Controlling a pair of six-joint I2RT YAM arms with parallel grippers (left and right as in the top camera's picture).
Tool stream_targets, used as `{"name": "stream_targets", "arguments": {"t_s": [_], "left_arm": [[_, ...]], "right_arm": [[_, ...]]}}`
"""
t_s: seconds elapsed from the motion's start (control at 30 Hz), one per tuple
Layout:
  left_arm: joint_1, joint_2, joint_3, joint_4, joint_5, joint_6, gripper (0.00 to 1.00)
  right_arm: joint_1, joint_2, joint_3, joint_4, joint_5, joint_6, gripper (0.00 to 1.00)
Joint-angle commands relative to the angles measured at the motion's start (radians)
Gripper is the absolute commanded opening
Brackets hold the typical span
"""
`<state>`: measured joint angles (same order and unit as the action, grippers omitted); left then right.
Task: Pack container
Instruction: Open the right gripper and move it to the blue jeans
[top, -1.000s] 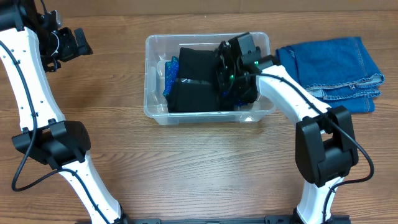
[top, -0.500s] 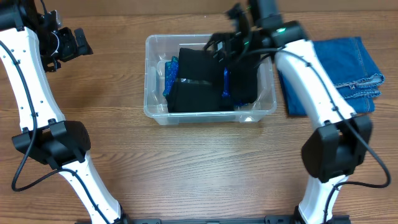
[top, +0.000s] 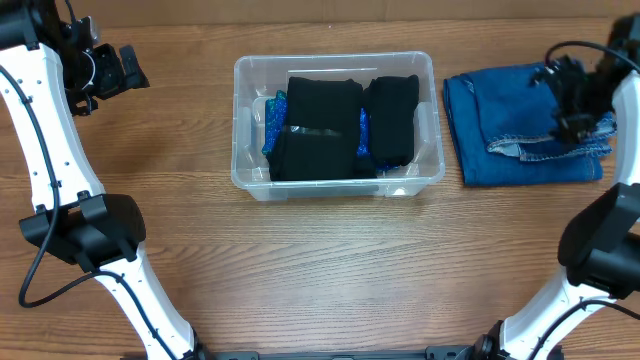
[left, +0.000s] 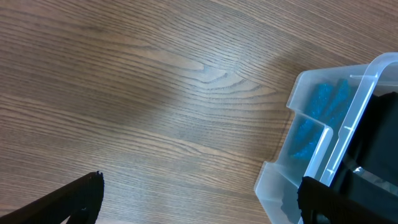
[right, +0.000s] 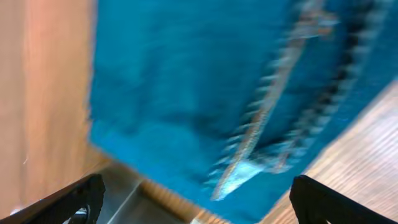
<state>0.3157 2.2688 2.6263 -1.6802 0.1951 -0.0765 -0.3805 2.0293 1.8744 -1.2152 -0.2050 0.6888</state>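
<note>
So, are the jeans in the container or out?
Out. The folded jeans lie on the table beside the container, which holds black folded items.

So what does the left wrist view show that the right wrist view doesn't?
Only the left wrist view: a bright blue item and a dark item inside the clear container. Only the right wrist view: the folded blue jeans, blurred, with stitched hems showing. Both: the wooden table, part of the clear container, and that arm's own dark fingers at the bottom corners, spread wide with nothing between them, for the left claw and the right claw.
</note>
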Motion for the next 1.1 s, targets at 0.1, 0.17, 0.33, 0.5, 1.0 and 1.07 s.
{"name": "stream_targets", "arguments": {"t_s": [0.1, 0.17, 0.33, 0.5, 1.0, 1.07], "left_arm": [[-0.002, -0.002, 0.006, -0.002, 0.011, -0.01, 1.0], [-0.002, -0.002, 0.006, -0.002, 0.011, -0.01, 1.0], [-0.002, -0.002, 0.006, -0.002, 0.011, -0.01, 1.0], [-0.002, -0.002, 0.006, -0.002, 0.011, -0.01, 1.0], [-0.002, -0.002, 0.006, -0.002, 0.011, -0.01, 1.0], [-0.002, -0.002, 0.006, -0.002, 0.011, -0.01, 1.0]], "right_arm": [[-0.036, -0.035, -0.226, 0.098, 0.059, 0.211, 1.0], [-0.036, -0.035, -0.287, 0.151, 0.059, 0.253, 1.0], [-0.035, -0.035, -0.435, 0.32, 0.055, 0.281, 1.0], [-0.032, -0.035, -0.562, 0.456, 0.055, 0.28, 1.0], [0.034, -0.035, -0.618, 0.621, 0.066, 0.058, 0.04], [0.034, -0.036, -0.618, 0.635, 0.066, 0.025, 0.04]]}}
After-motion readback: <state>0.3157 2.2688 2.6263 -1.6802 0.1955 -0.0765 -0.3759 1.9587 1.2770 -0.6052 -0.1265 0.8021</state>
